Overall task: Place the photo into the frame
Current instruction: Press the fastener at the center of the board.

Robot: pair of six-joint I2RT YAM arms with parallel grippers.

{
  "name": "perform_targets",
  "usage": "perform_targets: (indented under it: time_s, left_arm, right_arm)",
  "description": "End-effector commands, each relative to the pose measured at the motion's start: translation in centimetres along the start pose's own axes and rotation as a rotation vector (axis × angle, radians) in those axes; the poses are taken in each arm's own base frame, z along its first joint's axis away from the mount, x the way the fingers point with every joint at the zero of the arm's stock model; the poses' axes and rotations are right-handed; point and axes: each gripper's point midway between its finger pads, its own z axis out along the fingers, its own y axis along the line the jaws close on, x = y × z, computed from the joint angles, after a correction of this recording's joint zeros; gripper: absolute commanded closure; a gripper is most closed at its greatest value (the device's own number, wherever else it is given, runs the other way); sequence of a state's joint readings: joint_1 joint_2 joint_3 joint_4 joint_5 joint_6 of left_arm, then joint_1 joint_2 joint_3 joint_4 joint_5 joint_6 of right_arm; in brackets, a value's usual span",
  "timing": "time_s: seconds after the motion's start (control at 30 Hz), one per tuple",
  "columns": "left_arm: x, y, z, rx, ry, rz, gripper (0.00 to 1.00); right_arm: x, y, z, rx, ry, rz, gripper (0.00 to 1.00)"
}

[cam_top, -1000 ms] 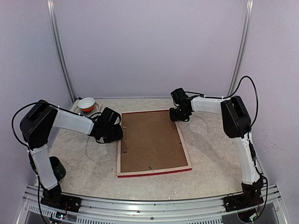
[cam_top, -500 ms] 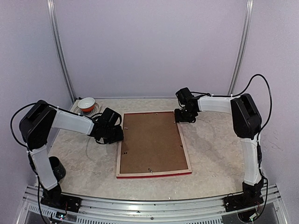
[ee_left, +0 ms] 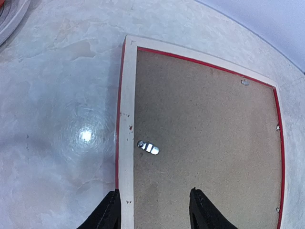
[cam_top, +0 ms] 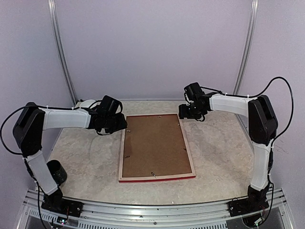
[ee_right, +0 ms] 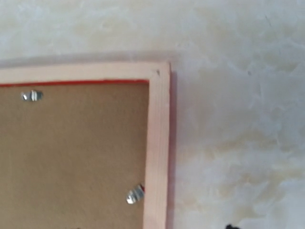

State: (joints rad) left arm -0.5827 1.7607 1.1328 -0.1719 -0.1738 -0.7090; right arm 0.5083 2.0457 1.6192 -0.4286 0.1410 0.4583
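**Frame.** The frame point(cam_top: 157, 177) lies flat and back up at the middle of the desk point(cam_top: 219, 152). Its long sides run from the near edge toward the far edge, slightly askew. Pale wood rails enclose a brown backing board point(cam_top: 155, 145) seated inside them, and a red strip shows along the near rail. Small metal clips point(ee_left: 147, 147) sit at the board's rim.

**Left tool.** The left tool point(ee_left: 154, 193) hangs over the frame's far-left corner. Its fingers stand apart — one just outside the left rail, the other over the board — and grip nothing.

**Right tool.** The right tool point(cam_top: 183, 114) hangs over the far-right corner. Its fingers are apart.

**Other items.**
- A white dish point(cam_top: 85, 102) sits at the desk's far-left corner, partly behind the left arm.
- A black round object point(cam_top: 56, 171) stands near the near-left corner.
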Motion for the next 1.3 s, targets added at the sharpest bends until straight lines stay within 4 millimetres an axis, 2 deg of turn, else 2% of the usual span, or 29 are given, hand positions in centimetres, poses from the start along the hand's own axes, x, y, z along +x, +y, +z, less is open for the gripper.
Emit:
perform_targets:
  time_s: [0.0,0.17,0.37,0.93,1.27]
  left_arm:
    - [-0.7,0.4,1.1,-0.064,0.012,0.036,0.51]
    - [-1.4,0.7,2.5,-0.152,0.005,0.092,0.51]
    - [-1.4,1.4,3.5,-0.268,-0.010,0.173,0.51]
    - [0.5,1.4,6.3,-0.283,0.041,0.221,0.51]
    - [0.8,0.9,6.7,-0.263,0.052,0.231,0.51]
  right_arm:
    - [0.2,-0.4,-1.2,-0.009,-0.014,-0.002,0.35]
    - [0.8,-0.7,-1.7,-0.012,-0.017,-0.001,0.33]
    - [1.1,-0.6,-2.0,-0.024,-0.022,0.002,0.31]
    - [1.7,-0.4,-1.8,-0.032,-0.014,0.001,0.28]
    - [2.0,-0.4,-1.6,-0.034,-0.011,0.000,0.28]
